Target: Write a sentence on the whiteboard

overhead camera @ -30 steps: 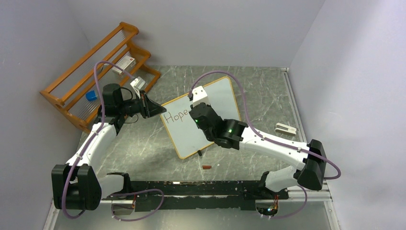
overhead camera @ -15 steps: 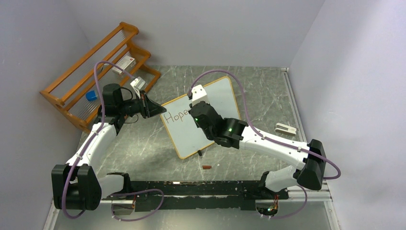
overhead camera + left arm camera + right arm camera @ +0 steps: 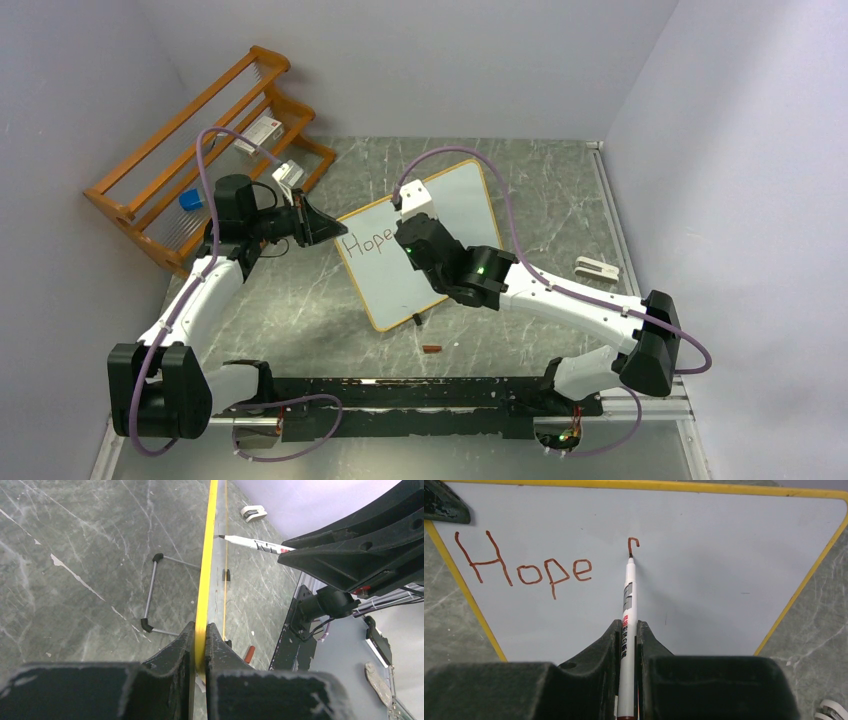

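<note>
Your left gripper is pinched shut on the left edge of the whiteboard, near its upper left corner. The board stands propped up on the table. Your right gripper hangs in front of the board's face, closed tight around a marker whose tip touches the white surface. The sentence reads only "Hope", in red-brown across the board's upper left. A small hooked stroke sits just right of that word, at the marker's tip. A small red piece lies on the table just off the board's near corner.
</note>
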Robot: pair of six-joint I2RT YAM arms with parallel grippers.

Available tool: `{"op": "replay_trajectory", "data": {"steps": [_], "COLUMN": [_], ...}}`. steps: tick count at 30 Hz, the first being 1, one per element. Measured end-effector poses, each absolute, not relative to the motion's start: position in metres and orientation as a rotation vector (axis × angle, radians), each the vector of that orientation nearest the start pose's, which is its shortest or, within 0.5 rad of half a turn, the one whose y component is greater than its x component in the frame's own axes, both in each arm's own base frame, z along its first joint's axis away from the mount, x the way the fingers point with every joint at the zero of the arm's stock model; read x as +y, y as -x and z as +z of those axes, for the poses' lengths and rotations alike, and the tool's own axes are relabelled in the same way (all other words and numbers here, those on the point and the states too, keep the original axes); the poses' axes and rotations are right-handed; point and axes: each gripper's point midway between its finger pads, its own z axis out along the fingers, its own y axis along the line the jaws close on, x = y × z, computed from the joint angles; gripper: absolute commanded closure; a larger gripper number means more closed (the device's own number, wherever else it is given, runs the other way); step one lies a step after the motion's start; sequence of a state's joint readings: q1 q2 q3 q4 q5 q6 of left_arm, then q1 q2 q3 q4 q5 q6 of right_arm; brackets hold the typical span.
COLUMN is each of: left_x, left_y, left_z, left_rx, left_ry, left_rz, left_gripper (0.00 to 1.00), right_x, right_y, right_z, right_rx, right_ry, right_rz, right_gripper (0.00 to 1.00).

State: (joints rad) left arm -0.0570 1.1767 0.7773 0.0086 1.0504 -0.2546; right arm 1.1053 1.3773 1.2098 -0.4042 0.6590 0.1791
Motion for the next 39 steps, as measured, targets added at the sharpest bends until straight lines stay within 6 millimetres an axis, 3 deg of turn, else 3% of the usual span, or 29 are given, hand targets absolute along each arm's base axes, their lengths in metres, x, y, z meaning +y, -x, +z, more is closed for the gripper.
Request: {"op": "replay_trajectory", "data": {"steps": [24, 39], "left_x": [-0.174, -0.174], "left_y": [-0.283, -0.283], "left_z": [0.222, 0.222], "left_rx": [1.870, 1.871], "left_ry": [-0.520, -0.520], "left_rz": [-1.225, -1.225], "left_gripper": [0.95, 0.95], "right_x": [0.288, 0.290], "right_y": [-0.243, -0.244], "right_z": [0.216, 0.242], "right_rx": [2.027, 1.956], "right_ry": [0.604, 0.554], "right_rz": [0.088, 0.139], "right_gripper": [1.00, 1.00]}}
